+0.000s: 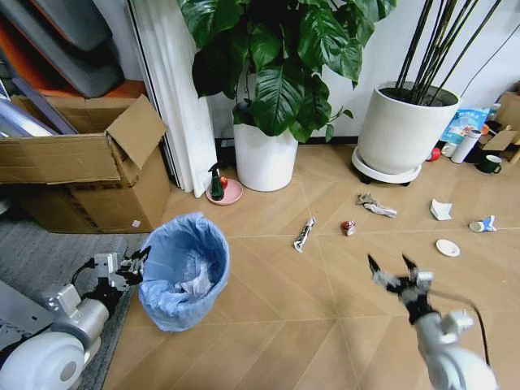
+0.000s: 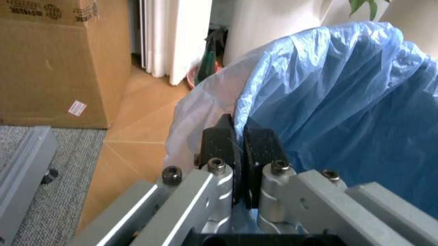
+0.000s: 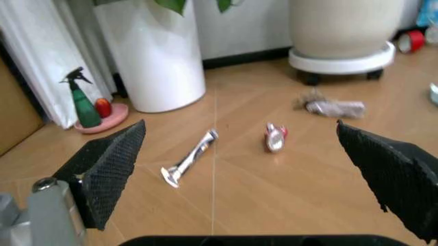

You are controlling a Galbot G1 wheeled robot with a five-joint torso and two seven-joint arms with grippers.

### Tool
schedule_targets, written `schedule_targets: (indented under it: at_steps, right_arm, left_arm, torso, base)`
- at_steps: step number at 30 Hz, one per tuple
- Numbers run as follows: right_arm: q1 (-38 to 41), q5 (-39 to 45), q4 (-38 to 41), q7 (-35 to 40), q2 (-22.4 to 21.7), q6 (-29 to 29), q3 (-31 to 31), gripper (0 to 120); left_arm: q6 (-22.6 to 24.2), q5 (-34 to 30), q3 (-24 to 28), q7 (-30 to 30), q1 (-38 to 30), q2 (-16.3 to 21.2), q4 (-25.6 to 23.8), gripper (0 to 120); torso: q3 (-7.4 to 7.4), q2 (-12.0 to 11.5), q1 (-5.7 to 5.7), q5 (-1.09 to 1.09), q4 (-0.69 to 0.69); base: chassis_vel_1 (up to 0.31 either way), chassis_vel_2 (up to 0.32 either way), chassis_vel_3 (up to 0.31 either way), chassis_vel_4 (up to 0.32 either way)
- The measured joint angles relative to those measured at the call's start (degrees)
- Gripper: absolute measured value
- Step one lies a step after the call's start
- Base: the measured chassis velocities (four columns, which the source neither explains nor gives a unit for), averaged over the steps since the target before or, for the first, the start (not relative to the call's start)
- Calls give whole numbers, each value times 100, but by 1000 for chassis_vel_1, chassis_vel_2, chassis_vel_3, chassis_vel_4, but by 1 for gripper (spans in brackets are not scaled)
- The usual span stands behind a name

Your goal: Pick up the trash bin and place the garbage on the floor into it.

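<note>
Herringbone wood floor [image 1: 268, 317] runs from a cardboard box to two white plant pots, and on it the left gripper [image 2: 239, 148] has its pads pinched together on the rim of the bin [image 1: 183, 268], the arm low and stretched in from the bin's box side. Right gripper [image 1: 390, 268] hangs spread wide and empty on the bin's far side. Nearest it, the silver wrapper [image 3: 190, 158] lies lengthwise between gripper and pots, other scraps beyond.
</note>
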Motion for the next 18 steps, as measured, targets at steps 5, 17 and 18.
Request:
schedule_targets:
  at_steps: [5, 17, 18]
  right_arm:
    - [31, 2, -97, -71, 190, 103, 4, 100]
    - [127, -26, -142, -101, 246, 150, -118, 100]
    - [132, -27, -145, -101, 246, 151, -120, 100]
  left_arm:
    - [-4, 24, -36, 3, 69, -6, -45, 0]
    - [-26, 80, -62, 35, 135, -74, -72, 0]
    - [-26, 82, -60, 35, 132, -75, -72, 0]
  torso:
    - [0, 0, 0, -2, 1]
    - [1, 0, 1, -1, 2]
    - [1, 0, 1, -1, 2]
  base:
    - [0, 0, 0, 0]
    - [-48, 52, 55, -59]
    - [-78, 77, 58, -60]
